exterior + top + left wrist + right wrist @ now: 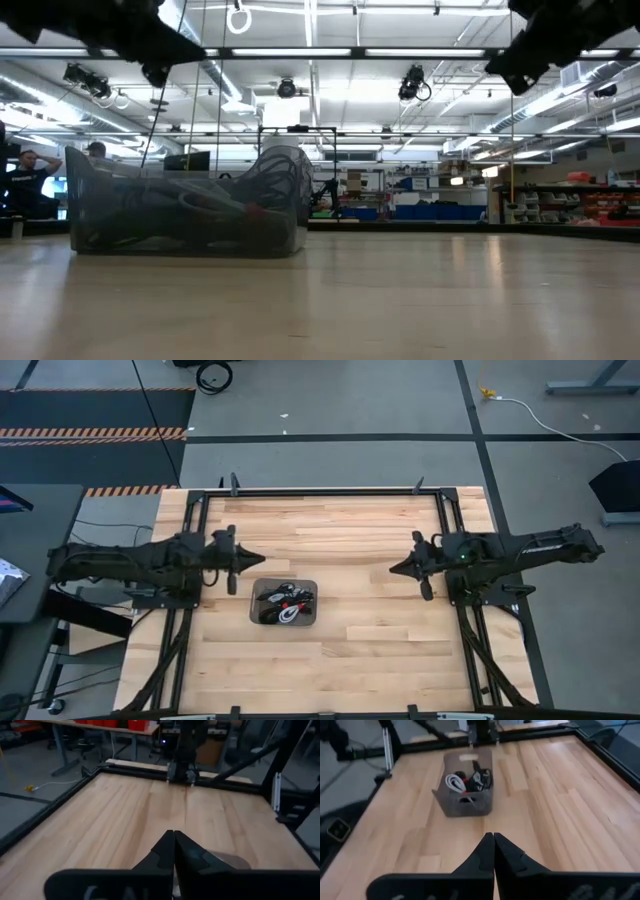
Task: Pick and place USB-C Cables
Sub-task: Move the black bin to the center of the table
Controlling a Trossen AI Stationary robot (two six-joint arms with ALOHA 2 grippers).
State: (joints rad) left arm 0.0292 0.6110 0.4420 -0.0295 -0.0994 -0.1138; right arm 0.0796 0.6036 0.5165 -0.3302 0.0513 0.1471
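The grey tray (284, 603) sits on the table's left half, toward the near side, and shows again as the tray (465, 782) in the right wrist view. Several bundled cables lie inside it: black ones (272, 601), a white one (454, 782) and a bit of red tie (289, 605). My left gripper (262, 557) hangs shut above the table, just beyond the tray's far left corner. My right gripper (392, 569) is shut too, high over the table's right half, pointing toward the left. Neither touches anything.
Bare wooden tabletop (370, 630) stretches between the grippers and toward the near edge. A black frame (320, 491) runs round the table. In the low view the tray (185, 210) stands at the left, with a room and seated people (25, 180) beyond.
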